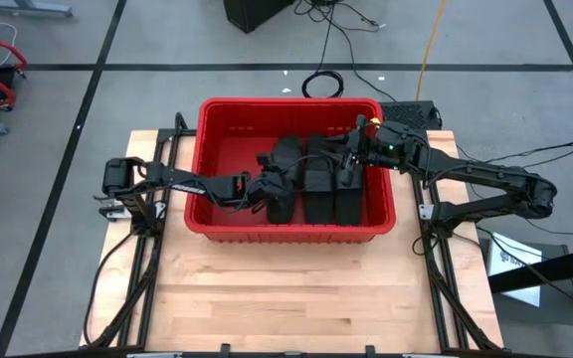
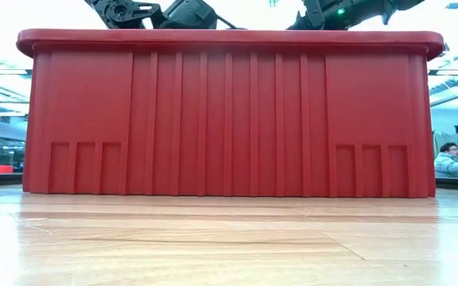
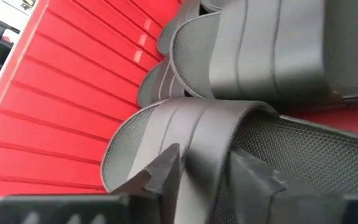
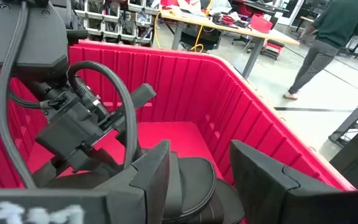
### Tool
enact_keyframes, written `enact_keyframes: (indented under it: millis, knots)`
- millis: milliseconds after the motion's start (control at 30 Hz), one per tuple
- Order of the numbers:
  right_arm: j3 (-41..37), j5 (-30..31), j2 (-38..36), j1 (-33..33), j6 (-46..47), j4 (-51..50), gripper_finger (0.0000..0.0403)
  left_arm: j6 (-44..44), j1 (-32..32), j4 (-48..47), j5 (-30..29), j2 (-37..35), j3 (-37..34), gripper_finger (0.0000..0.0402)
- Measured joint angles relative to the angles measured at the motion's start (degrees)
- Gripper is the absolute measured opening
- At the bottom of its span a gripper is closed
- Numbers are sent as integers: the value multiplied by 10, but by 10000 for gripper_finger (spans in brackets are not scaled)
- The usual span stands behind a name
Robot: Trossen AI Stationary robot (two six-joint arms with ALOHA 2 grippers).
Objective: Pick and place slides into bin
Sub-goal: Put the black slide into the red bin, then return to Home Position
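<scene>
The red bin stands on the far half of the wooden table and holds several black slides. They lie side by side on its floor. My left gripper reaches into the bin from the table's left. It is open, with one finger on each side of the wide strap of the nearest slide, which lies on the bin's floor. My right gripper hovers open over the bin's far right part and holds nothing. A slide lies below it. In the low view the bin's near wall hides the slides. My left gripper's fingers come in slanting downward from the table's left and stand across the strap of the nearest slide. Whether they touch the strap, I cannot tell. The slide rests on the bin's floor.
The two arms stand close together inside the bin; my left arm's wrist shows just ahead of my right gripper. The near half of the table is bare wood. People are in the room beyond.
</scene>
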Motion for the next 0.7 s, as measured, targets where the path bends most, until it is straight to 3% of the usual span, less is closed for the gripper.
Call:
enact_keyframes:
  millis: [333,700]
  knots:
    - [0,0,0,0,0,-5,155,2,-24,-8,3,-8,0,189]
    - [0,-12,0,0,21,-4,155,-15,-45,-42,-33,-58,0,196]
